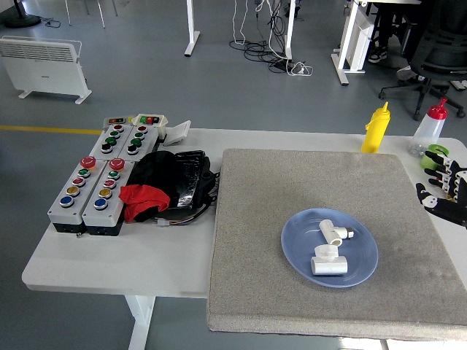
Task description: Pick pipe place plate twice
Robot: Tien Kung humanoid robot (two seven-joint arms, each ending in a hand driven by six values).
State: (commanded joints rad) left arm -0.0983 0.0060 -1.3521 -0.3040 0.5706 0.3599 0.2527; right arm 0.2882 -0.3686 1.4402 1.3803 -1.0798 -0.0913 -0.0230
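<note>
two white pipe fittings [330,249] are lying in the blue plate [298,255] on the grey mat [277,182], so both placements look done. your right hand [442,188] is hovering at the table's right edge, fingers loosely spread and holding nothing, well clear of the plate.

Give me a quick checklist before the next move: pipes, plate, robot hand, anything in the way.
1. Pipes on plate: ok. Two white pipe fittings lie inside the blue plate.
2. Plate seated: ok. It sits flat on the grey mat, away from the edges.
3. Right robot hand clear of plate: ok. It is at the picture's right edge, fingers spread, holding nothing.
4. Left robot hand: cannot tell, not in view.
5. More pipes to pick: not ok, none shows on the table outside the plate.
6. Obstacles near the right robot hand: not ok. The green cup and the two squeeze bottles stand close to it at the far right.
</note>
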